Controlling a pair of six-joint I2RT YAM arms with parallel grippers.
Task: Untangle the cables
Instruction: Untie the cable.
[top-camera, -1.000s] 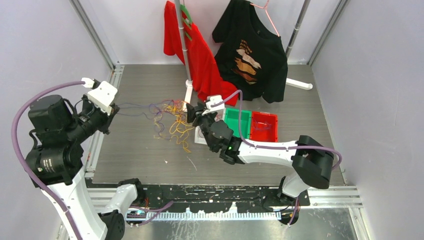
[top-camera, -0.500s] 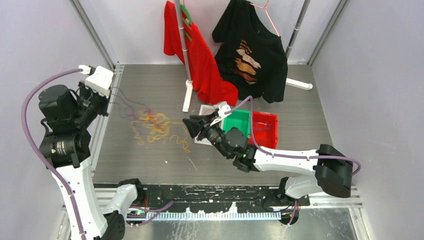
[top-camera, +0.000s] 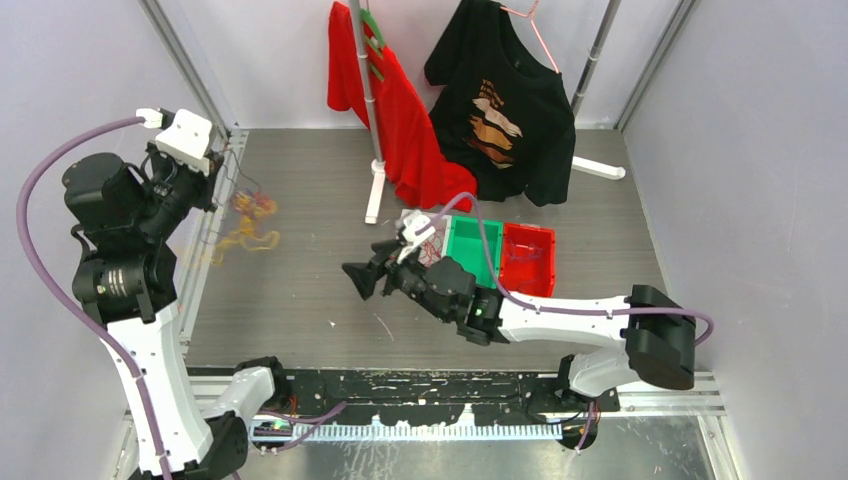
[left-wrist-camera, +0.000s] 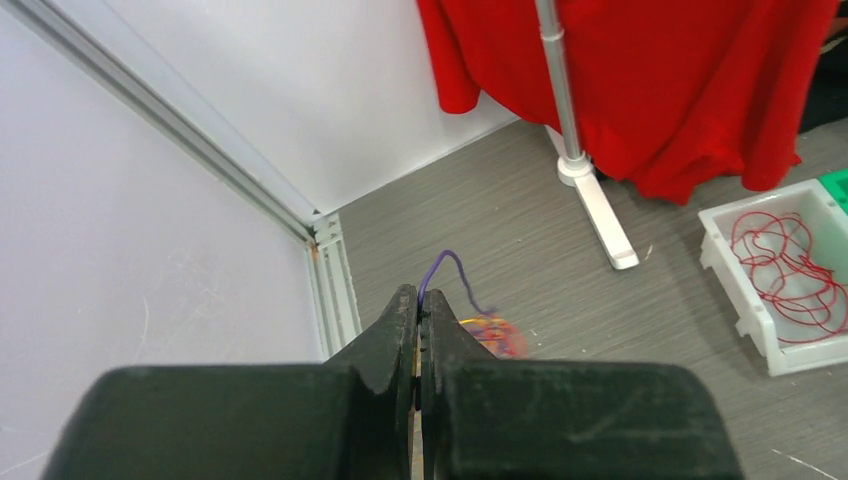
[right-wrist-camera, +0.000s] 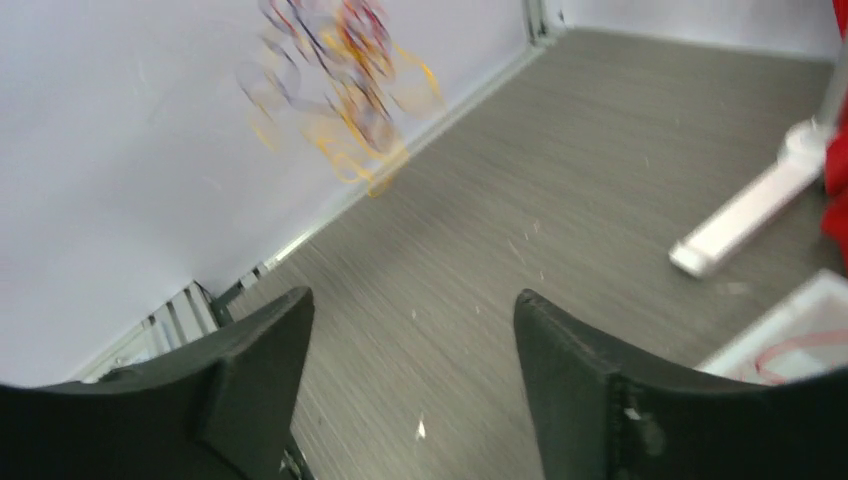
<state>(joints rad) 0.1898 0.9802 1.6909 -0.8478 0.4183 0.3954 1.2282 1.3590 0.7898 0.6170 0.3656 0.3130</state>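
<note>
Cables (top-camera: 252, 210) farther left, beside left gripper (left-wrist-camera: 418, 302)

The left arm is reared up at the left edge, the left gripper (left-wrist-camera: 418, 295) pressed closed on the cables (left-wrist-camera: 447, 262). The right arm is stretched low and leftward, the right gripper (right-wrist-camera: 412, 300) held spread.

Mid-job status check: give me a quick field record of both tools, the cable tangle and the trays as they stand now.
left tool: shut on a purple cable, raised at the far left edge of the table
tangle: yellow, red and purple strands hanging below the left tool, blurred
right tool: open, empty, over mid table, facing the tangle
white tray: holds loose red cables, next to the green bin
red bin: right of the green bin; contents of both unclear
</note>
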